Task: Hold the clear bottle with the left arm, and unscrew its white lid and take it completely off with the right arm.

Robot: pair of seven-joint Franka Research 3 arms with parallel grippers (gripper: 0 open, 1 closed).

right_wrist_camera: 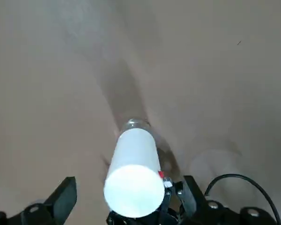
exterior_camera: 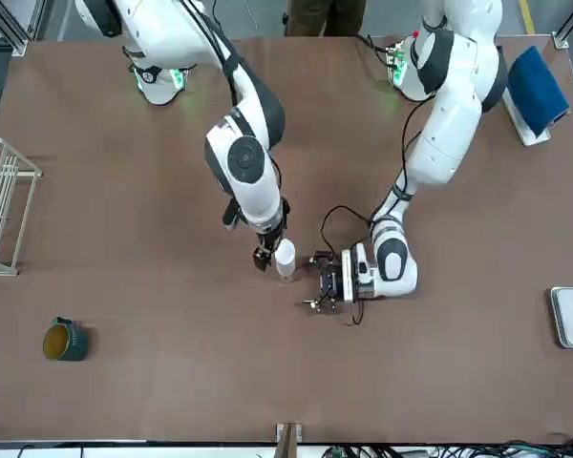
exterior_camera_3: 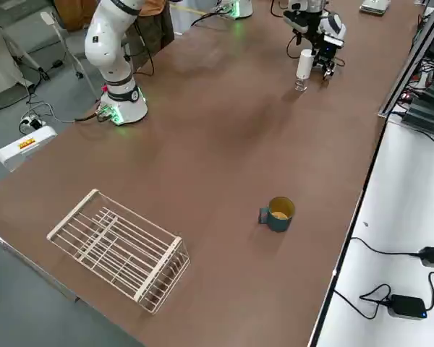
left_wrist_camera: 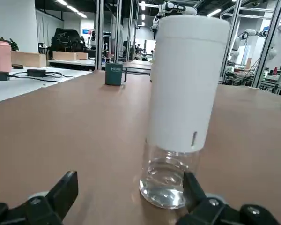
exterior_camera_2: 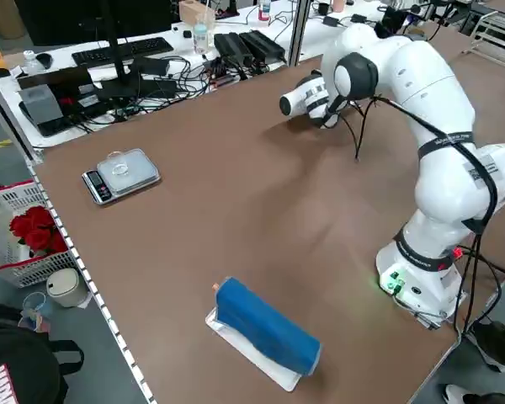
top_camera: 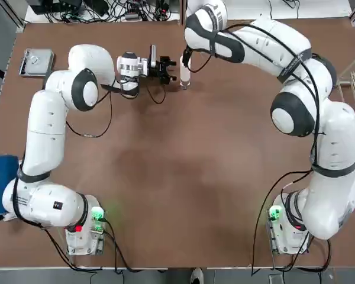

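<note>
The clear bottle (left_wrist_camera: pixel 165 180) stands upright on the far part of the brown table (top_camera: pixel 177 177), capped by its tall white lid (left_wrist_camera: pixel 185 79). My left gripper (top_camera: pixel 173 70) lies low and level just to the bottle's left, open, with its fingers (left_wrist_camera: pixel 61 197) short of the glass and nothing between them. My right gripper (right_wrist_camera: pixel 126 206) hangs over the lid (right_wrist_camera: pixel 133 187), pointing down, open and holding nothing. The front view shows the lid (exterior_camera: pixel 285 254) between the right gripper (exterior_camera: pixel 264 258) and the left gripper (exterior_camera: pixel 313 283).
A teal mug with a yellow top (exterior_camera: pixel 65 341) stands far off on my right side. A white wire rack (exterior_camera: pixel 0 205) sits at the right edge. A small scale (top_camera: pixel 35 62) and a blue roll (top_camera: pixel 0 183) lie at the left.
</note>
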